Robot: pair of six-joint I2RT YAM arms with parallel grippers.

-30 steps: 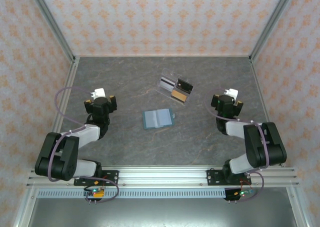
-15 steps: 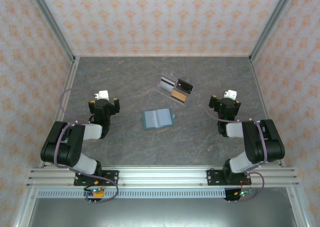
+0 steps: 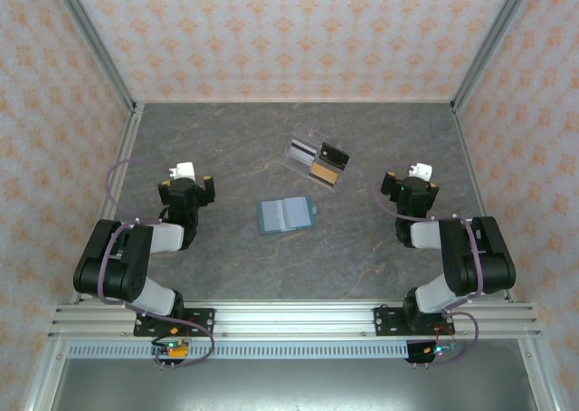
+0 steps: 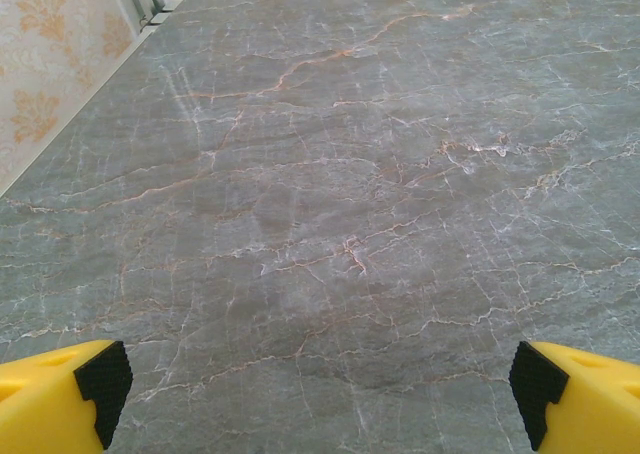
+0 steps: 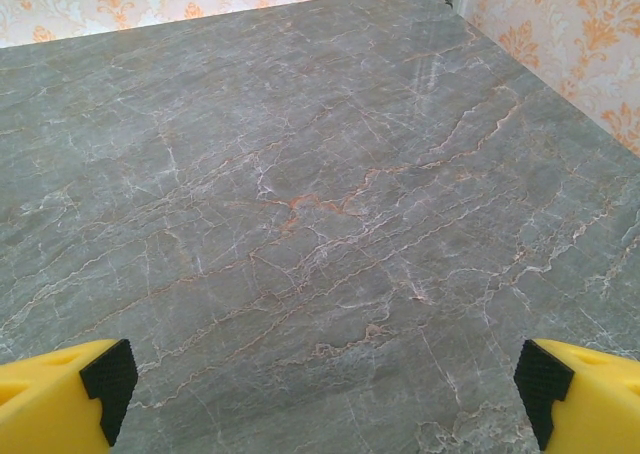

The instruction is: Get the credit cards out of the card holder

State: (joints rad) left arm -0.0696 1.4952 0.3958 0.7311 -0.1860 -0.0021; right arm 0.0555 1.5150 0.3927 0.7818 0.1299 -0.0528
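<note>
Grey marble table (image 3: 226, 139), both arms folded back near their bases. The left gripper (image 3: 185, 185) sits well left of the card holder (image 3: 285, 215) and the right gripper (image 3: 412, 187) well right. Both jaws are spread wide and empty, probably standing clear. The holder lies opened flat. Just beyond it are the cards (image 3: 333, 156), beside a clear plastic piece (image 3: 301, 147); they look already out.

Left gripper (image 4: 320, 386) is hovering spread wide, yellow black-padded fingers (image 4: 60, 399) at 7 and 5 o'clock, over grey veined marble tabletop (image 4: 340, 194).
</note>
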